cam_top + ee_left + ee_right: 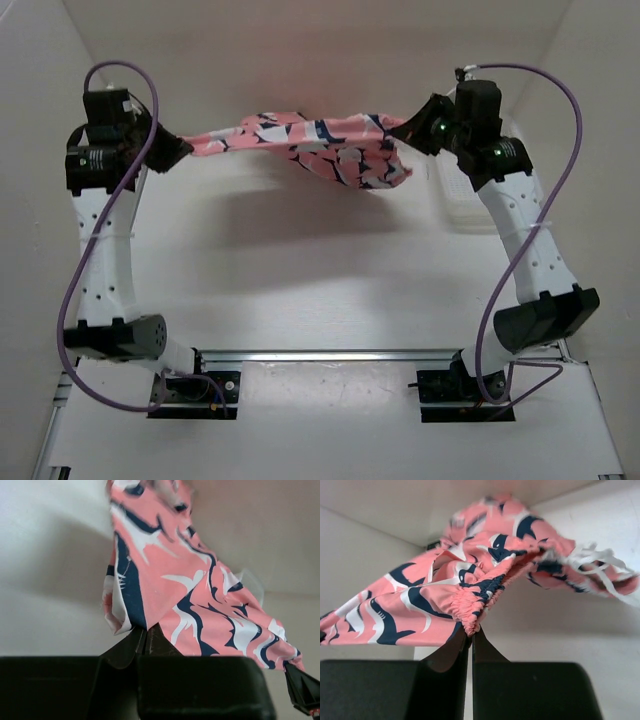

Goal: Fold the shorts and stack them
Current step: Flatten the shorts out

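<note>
The shorts hang in the air above the table, stretched between the two arms and sagging in the middle, with no part touching it. The left gripper is clamped tight on one end of the cloth, and the right gripper is pinched on the other end. No fold shows and no stack is in view, so the task looks barely begun. Laying flat on the table, folding and stacking all remain.

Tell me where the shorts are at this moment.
In the top external view, the shorts hang in the air over the far half of the table, stretched between the left gripper and the right gripper, each shut on one end.
</note>
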Robot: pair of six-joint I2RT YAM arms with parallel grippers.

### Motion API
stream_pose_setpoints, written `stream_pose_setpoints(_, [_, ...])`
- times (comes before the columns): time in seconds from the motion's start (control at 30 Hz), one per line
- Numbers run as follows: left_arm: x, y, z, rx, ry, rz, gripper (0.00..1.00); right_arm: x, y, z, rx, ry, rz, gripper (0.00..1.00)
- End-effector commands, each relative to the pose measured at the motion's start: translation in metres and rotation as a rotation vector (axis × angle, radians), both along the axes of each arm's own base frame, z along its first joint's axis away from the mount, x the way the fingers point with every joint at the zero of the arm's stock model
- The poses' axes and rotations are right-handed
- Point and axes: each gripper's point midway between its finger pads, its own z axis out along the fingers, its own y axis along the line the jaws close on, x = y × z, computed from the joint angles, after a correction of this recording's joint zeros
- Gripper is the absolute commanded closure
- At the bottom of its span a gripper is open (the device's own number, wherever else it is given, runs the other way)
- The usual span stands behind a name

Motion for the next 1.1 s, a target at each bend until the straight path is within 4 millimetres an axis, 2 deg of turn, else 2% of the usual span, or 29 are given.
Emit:
stream_pose_setpoints(0.0, [-0.022, 0.014, -0.035, 0.04, 0.084, 0.026, 0.9, -0.013, -0.028, -0.041, -0.118, 0.072, -0.073, 1.0])
stream_pose_setpoints(0.03, [-0.028, 0.014, -0.043, 0.047, 0.102, 0.019, 0.9, -0.018, -0.03, -0.041, -0.125, 0.067, -0.069, 1.0])
stream_pose_setpoints(0.1, [-0.041, 0.018, -0.031, 0.065, 0.072, 0.043, 0.9, -0.03, -0.034, -0.029, -0.137, 0.033, -0.061, 1.0])
stream_pose_setpoints(0.13, [-0.049, 0.019, -0.026, 0.081, 0.066, 0.045, 0.9, -0.037, -0.036, -0.031, -0.142, 0.052, -0.06, 1.0])
stream_pose_setpoints(0.2, [-0.06, 0.024, -0.008, 0.11, 0.023, 0.069, 0.9, -0.054, -0.031, -0.019, -0.139, 0.03, -0.014, 1.0])
stream_pose_setpoints(0.33, [-0.1, 0.03, 0.055, 0.164, -0.152, 0.117, 0.9, -0.097, -0.019, 0.02, -0.121, -0.052, 0.096, 1.0])
stream_pose_setpoints(0.37, [-0.11, 0.03, 0.077, 0.175, -0.219, 0.118, 0.9, -0.117, -0.019, 0.031, -0.121, -0.075, 0.128, 1.0])
stream_pose_setpoints(0.43, [-0.133, 0.035, 0.104, 0.193, -0.309, 0.163, 0.9, -0.14, -0.018, 0.049, -0.106, -0.119, 0.167, 1.0])
stream_pose_setpoints(0.47, [-0.147, 0.033, 0.125, 0.195, -0.376, 0.168, 0.9, -0.16, -0.024, 0.06, -0.107, -0.144, 0.178, 1.0])
stream_pose_setpoints(0.53, [-0.17, 0.036, 0.149, 0.204, -0.459, 0.2, 0.9, -0.189, -0.034, 0.091, -0.097, -0.225, 0.175, 1.0])
stream_pose_setpoints(0.57, [-0.185, 0.036, 0.166, 0.206, -0.52, 0.215, 0.9, -0.202, -0.039, 0.094, -0.099, -0.217, 0.176, 1.0])
stream_pose_setpoints(0.6, [-0.194, 0.037, 0.172, 0.209, -0.545, 0.226, 0.9, -0.215, -0.043, 0.111, -0.087, -0.264, 0.172, 1.0])
stream_pose_setpoints(0.63, [-0.203, 0.036, 0.179, 0.208, -0.574, 0.229, 0.9, -0.227, -0.046, 0.118, -0.079, -0.285, 0.179, 1.0])
stream_pose_setpoints(0.67, [-0.219, 0.036, 0.192, 0.209, -0.63, 0.243, 0.9, -0.234, -0.048, 0.122, -0.068, -0.29, 0.176, 1.0])
stream_pose_setpoints(0.77, [-0.234, 0.033, 0.207, 0.21, -0.693, 0.235, 0.9, -0.251, -0.05, 0.127, -0.016, -0.274, 0.17, 1.0])
stream_pose_setpoints(0.8, [-0.24, 0.033, 0.213, 0.209, -0.718, 0.238, 0.9, -0.248, -0.051, 0.123, -0.011, -0.255, 0.156, 1.0])
stream_pose_setpoints(0.87, [-0.228, 0.034, 0.212, 0.219, -0.703, 0.235, 0.9, -0.241, -0.056, 0.115, -0.014, -0.225, 0.105, 1.0])
stream_pose_setpoints(0.93, [-0.203, 0.036, 0.201, 0.231, -0.655, 0.228, 0.9, -0.228, -0.061, 0.103, -0.04, -0.19, 0.055, 1.0])
stream_pose_setpoints(0.97, [-0.183, 0.039, 0.192, 0.235, -0.616, 0.232, 0.9, -0.215, -0.061, 0.095, -0.056, -0.168, 0.031, 1.0])
stream_pose_setpoints(1.0, [-0.156, 0.04, 0.17, 0.249, -0.541, 0.221, 0.9, -0.196, -0.066, 0.076, -0.106, -0.117, -0.02, 1.0])
stream_pose_setpoints(1.07, [-0.122, 0.041, 0.157, 0.258, -0.506, 0.205, 0.9, -0.172, -0.068, 0.061, -0.158, -0.102, -0.057, 1.0])
